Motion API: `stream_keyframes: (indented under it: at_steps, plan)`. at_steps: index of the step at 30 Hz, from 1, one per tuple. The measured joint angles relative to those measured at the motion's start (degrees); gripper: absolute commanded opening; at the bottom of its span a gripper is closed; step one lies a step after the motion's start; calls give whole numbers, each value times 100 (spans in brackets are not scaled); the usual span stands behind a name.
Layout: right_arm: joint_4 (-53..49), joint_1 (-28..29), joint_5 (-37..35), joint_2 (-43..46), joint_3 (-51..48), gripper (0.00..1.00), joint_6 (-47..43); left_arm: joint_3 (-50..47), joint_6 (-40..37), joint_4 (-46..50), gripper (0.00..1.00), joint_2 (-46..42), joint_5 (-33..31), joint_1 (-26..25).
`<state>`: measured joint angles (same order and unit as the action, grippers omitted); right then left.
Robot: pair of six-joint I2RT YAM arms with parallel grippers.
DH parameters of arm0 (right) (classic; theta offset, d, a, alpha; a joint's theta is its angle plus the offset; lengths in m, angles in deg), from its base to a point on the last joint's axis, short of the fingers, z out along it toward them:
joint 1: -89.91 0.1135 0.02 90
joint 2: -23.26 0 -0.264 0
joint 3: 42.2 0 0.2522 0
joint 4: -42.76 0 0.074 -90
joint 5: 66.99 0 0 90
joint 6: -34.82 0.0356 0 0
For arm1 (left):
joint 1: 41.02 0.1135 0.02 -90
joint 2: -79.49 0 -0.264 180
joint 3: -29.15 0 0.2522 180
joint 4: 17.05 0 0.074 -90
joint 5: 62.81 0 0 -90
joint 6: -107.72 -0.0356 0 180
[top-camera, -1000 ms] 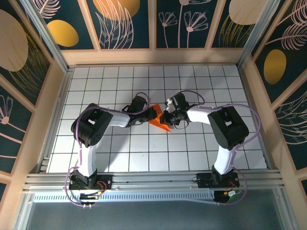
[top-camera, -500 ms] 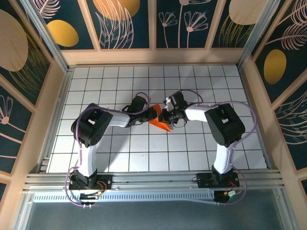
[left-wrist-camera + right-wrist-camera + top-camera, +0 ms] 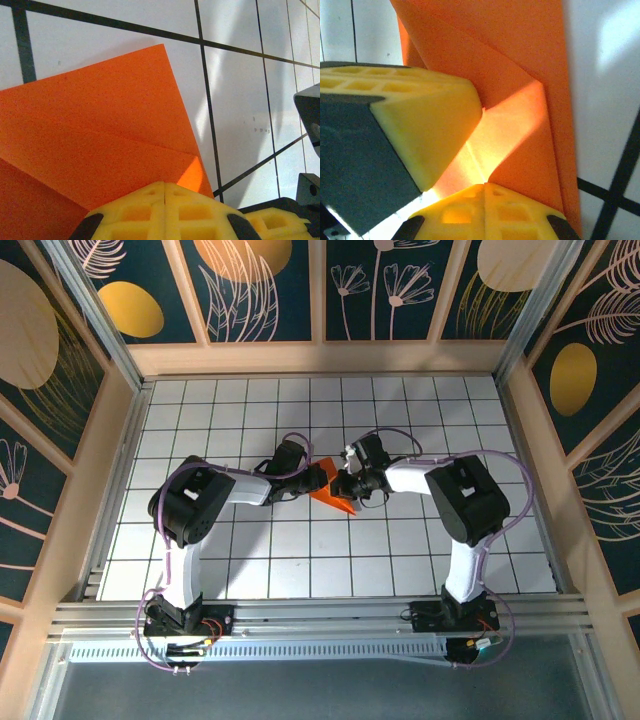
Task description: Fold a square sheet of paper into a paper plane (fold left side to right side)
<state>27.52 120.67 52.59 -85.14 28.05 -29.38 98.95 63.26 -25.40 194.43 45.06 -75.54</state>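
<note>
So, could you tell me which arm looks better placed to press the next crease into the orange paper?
Probably the right: the right pincer is shut where the raised folds of the orange paper meet, so it could press along them. The left pincer is shut near its edge, flat paper ahead.

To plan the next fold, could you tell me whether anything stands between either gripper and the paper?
Nothing visible does. The left gripper and the right gripper, both shut, sit nearly tip to tip right on the paper, apparently pressing it to the table.
</note>
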Motion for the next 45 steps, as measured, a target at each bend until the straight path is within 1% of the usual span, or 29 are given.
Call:
stream_keyframes:
  at_steps: [8,17,22,26,38,45]
  plan:
    - [-61,0,-129,348,-387,0,-44,2,79,4,0,0,-44,-11]
    - [-387,0,-262,616,-540,0,-146,2,118,4,0,0,-55,-11]
    - [-577,0,-199,839,-540,0,-142,2,118,4,0,0,-52,-11]
    - [-518,0,26,1067,-542,0,-138,2,118,4,0,0,-50,-11]
    - [-402,-33,85,916,-730,0,-103,11,118,20,1,0,-50,-11]
    - [-452,-98,-48,817,-778,0,-103,24,118,46,0,0,-52,-11]
